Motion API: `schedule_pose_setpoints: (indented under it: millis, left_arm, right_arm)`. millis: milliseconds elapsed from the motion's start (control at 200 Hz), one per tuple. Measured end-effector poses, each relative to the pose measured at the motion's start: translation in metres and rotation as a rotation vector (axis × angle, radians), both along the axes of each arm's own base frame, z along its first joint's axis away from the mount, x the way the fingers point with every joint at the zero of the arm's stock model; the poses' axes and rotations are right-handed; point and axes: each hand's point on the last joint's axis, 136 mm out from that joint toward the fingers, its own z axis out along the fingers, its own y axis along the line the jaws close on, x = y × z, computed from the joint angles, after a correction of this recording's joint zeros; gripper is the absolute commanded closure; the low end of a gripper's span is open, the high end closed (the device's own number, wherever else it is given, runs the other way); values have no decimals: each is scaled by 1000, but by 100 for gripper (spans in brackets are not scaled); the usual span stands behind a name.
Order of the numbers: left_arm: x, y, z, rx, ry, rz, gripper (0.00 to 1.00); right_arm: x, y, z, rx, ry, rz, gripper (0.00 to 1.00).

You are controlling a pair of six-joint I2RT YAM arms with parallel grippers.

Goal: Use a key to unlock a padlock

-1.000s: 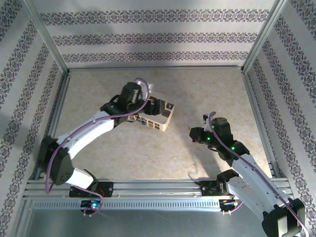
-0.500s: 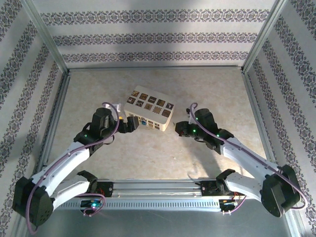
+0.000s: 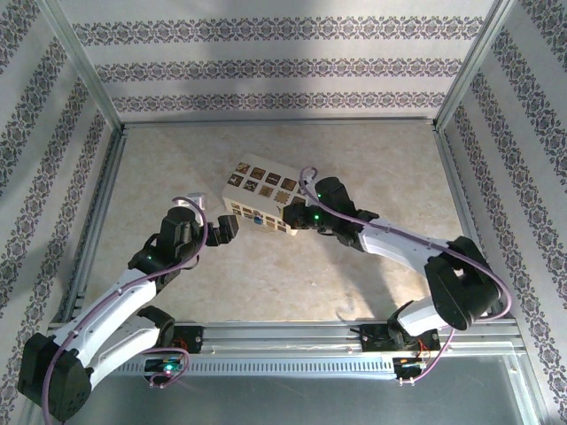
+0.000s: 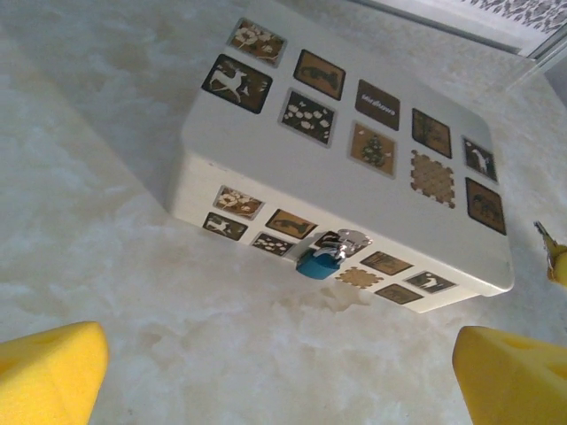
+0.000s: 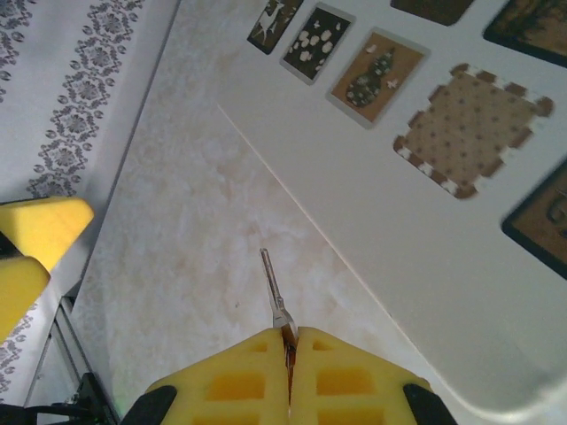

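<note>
The key [image 5: 273, 282] is a thin silvery metal shaft. It sticks straight out from between the right gripper's [image 5: 288, 341] yellow pads, its long axis in line with the fingers. Its tip points away from the gripper, over the bare table [image 3: 372, 168], alongside the lower edge of the cream box [image 5: 425, 221] and not touching it. The right gripper's jaws are pressed fully together on the key's base. In the top view this gripper [image 3: 293, 216] sits at the near right end of the box.

The padlock [image 4: 317, 259] hangs from a silvery hasp on the near long wall of the box, about halfway along it. Its shackle is uppermost and its blue body lowest, close to the table; whether it touches the table I cannot tell.

The left gripper [image 3: 229, 227] stands spread wide and holds nothing. Its yellow fingertips [image 4: 46, 372] are apart from the box and face the padlock's wall.

The box lies near the middle of the table with its lid shut, so its inside is hidden.
</note>
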Motion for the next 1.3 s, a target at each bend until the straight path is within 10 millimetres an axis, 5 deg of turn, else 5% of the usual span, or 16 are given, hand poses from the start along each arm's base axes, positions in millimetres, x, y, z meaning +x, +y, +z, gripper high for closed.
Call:
schedule_pose_setpoints:
  millis: [315,845,1299]
  left_arm:
    - [3,5,-18,37,45,25,1]
    - [9,9,-48,-75,145,2,2]
    - [14,-26,-78,-243,270,-153,18]
  right_arm:
    - [24,28,-5,78,-48,57,100]
    - [46,19,-30,123,-39,28,100]
    - [47,22,-30,211,-60,31,100]
